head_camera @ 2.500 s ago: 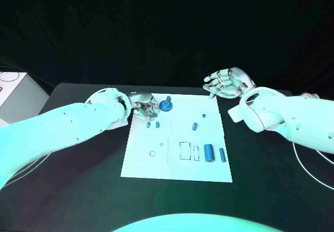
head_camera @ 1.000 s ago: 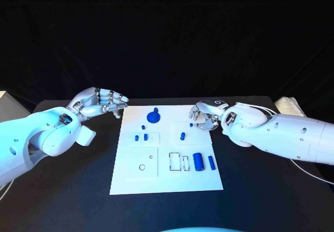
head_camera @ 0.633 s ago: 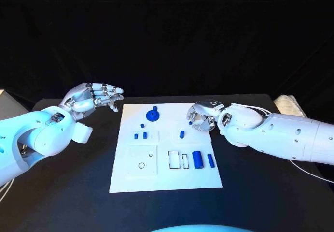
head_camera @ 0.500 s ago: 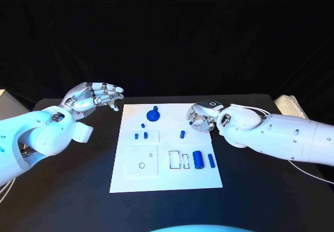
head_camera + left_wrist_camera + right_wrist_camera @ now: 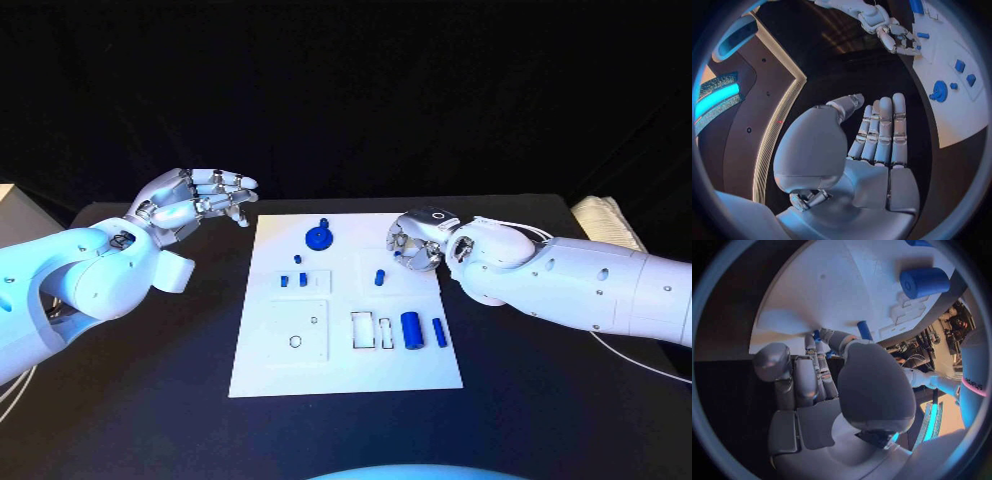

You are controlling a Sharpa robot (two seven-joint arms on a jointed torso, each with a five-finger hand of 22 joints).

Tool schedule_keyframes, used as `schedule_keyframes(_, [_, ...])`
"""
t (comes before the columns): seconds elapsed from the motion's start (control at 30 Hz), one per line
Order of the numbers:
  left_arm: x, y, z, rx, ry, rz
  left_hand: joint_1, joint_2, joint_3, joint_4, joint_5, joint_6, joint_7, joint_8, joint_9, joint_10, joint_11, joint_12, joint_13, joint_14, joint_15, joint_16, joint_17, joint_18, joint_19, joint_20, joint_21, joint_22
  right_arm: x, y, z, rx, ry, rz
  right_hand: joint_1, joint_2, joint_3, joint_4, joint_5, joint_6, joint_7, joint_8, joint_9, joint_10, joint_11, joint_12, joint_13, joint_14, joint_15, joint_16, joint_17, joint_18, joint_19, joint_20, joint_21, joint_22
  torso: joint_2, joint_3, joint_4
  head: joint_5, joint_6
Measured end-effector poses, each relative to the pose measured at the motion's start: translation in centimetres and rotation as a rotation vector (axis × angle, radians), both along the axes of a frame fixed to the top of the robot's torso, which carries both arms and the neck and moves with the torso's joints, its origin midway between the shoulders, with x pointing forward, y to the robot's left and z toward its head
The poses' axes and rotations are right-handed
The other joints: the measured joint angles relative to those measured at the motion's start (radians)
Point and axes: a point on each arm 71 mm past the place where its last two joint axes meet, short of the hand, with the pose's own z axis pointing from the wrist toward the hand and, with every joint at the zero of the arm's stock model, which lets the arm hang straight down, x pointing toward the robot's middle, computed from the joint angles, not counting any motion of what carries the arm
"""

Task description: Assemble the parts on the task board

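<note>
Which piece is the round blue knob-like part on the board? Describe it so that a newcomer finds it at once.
Start at the white task board in the middle of the black table. At its far edge, between the two hands, lies the round blue part. It alone is disc-shaped with a stub; its neighbours are small blocks and rods.

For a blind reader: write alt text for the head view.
A white task board lies on a black table with small blue parts on it. The right hand hangs over the board's far right edge, fingers curled; the left hand is raised off the board's left, fingers apart, holding nothing.
</note>
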Motion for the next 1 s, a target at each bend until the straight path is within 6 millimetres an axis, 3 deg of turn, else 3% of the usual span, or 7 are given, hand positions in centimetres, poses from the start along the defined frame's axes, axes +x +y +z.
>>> schedule_keyframes(0.17, [0.0, 0.0, 0.0, -0.001, 0.001, 0.001, 0.004, 0.004, 0.0, 0.0, 0.0, -0.004, -0.003, 0.006, 0.0, -0.005, 0.005, 0.0, -0.001, -0.011, 0.004, -0.007, -0.003, 0.0, -0.005, 0.005, -0.005, -0.005, 0.0, 0.1, -0.1, 0.003, -0.002, -0.004, 0.004, 0.015, 0.006, -0.007, -0.004, 0.017, -0.007, 0.015, 0.013, 0.004, 0.003, 0.008, 0.015, -0.003, -0.004, 0.026, 0.016, 0.0, 0.0, 0.0, 0.044, 0.043, 0.0, 0.0, -0.0003, 0.002, -0.003])
schedule_keyframes(0.4, [0.0, 0.1, 0.0, 0.0, 0.004, 0.002, 0.004, 0.004, 0.0, 0.0, 0.0, -0.004, -0.003, 0.006, 0.0, -0.005, 0.005, 0.0, -0.001, -0.011, 0.004, -0.007, -0.004, 0.0, -0.005, 0.005, -0.005, -0.006, -0.1, 0.3, -0.1, -0.003, -0.005, -0.01, 0.015, 0.033, 0.025, -0.045, -0.022, 0.034, -0.013, 0.039, 0.035, 0.015, 0.014, 0.012, 0.021, -0.002, -0.016, 0.047, 0.025, 0.0, 0.006, -0.006, 0.087, 0.086, 0.0, 0.0, -0.0003, 0.001, -0.007])
schedule_keyframes(1.0, [0.1, 0.2, -0.1, 0.006, 0.008, 0.006, 0.023, 0.014, -0.004, -0.015, 0.0, -0.004, -0.003, 0.006, -0.002, -0.009, 0.001, 0.008, -0.003, -0.011, 0.004, -0.012, -0.008, 0.0, -0.005, 0.005, -0.009, -0.007, -1.2, 0.5, 0.0, 0.0, -0.083, -0.026, 0.015, 0.033, 0.033, -0.055, -0.024, 0.044, -0.015, 0.047, 0.047, 0.021, 0.02, 0.01, 0.021, -0.002, -0.016, 0.059, 0.026, -0.011, 0.007, -0.007, 0.131, 0.133, -0.002, -0.0005, 0.0002, -0.001, -0.007])
